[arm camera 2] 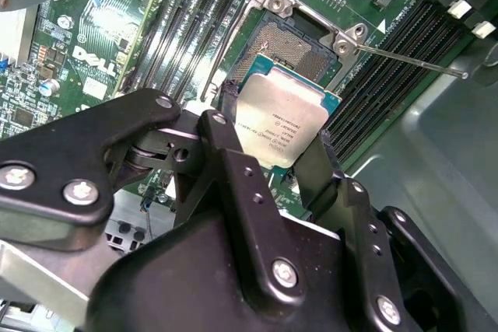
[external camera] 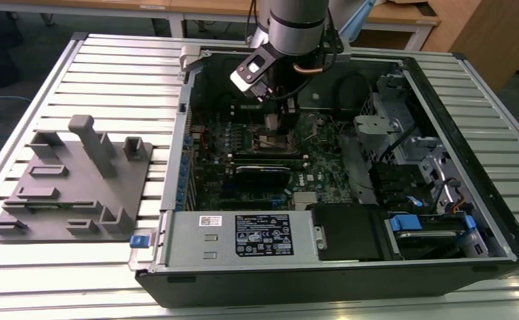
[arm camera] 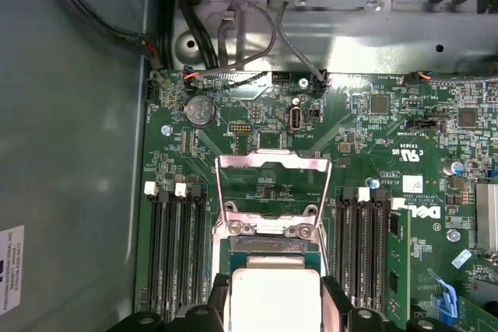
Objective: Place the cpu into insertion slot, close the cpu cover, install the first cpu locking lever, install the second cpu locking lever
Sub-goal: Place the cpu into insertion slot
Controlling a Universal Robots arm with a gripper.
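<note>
The gripper has its two black fingers clamped on opposite edges of the cpu. The chip hangs flat between them, its dull metal lid facing the wrist. Just beyond the fingertips lies the insertion slot. It is uncovered, and the chip's far edge reaches over its near rim.

The cpu looks light and fully rigid, so I judge weight to be no problem. The smooth lid and thin green edges offer little friction, and a light pinch could let it twist or slip. The delicate parts are the chip's underside and the fine contact field in the socket, which would not forgive a tilted or dragged landing. The present hold on two opposite side edges looks like the right one, as it leaves the corners free to line up with the frame.

The second wrist view shows the socket's contact grid and a thin locking lever swung out, well clear of the fingers to one side. The first wrist view shows the cpu cover swung open and lying beyond the socket, past the fingertips, with memory slots flanking both fingers. The exterior view adds the setting: the arm reaches down into an open computer case on a slatted table, with a grey fixture block well apart from it.
</note>
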